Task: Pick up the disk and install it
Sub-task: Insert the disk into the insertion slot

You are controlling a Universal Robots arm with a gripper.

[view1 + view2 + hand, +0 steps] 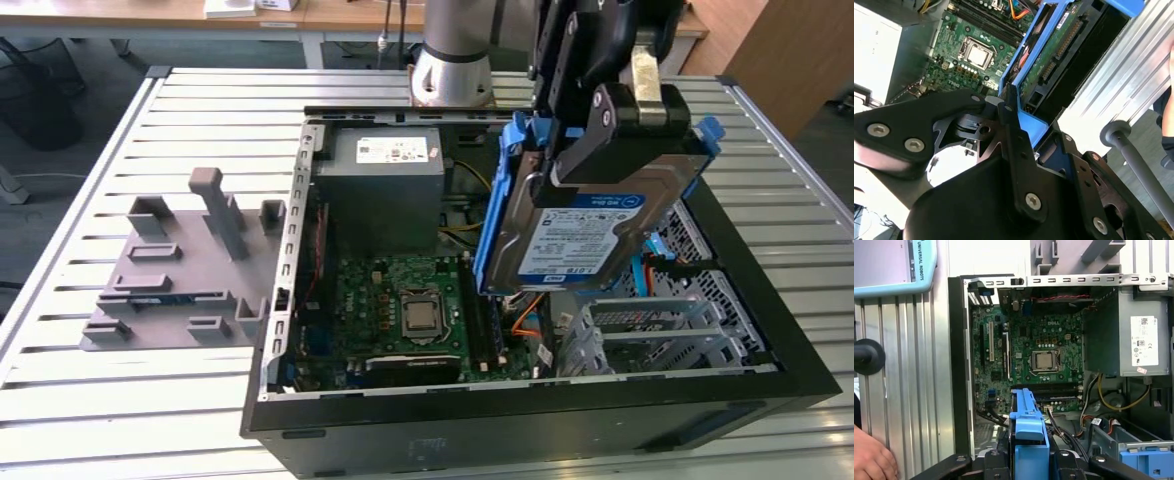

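Where the exterior view's left begins, a grey moulded fixture (187, 270) is seen lying on the slatted table (80, 400), followed by the open computer case (534, 430) with its grey power-supply box (387, 190) and green motherboard (407, 310). Further toward the exterior view's right, the disk (587, 225) is held over the case, tilted with its label showing, and the gripper's (617, 150) jaws are closed on its upper part. Below it a grey drive cage (667, 330) is seen, and a hand (871, 460) is seen by the table in the first wrist view.
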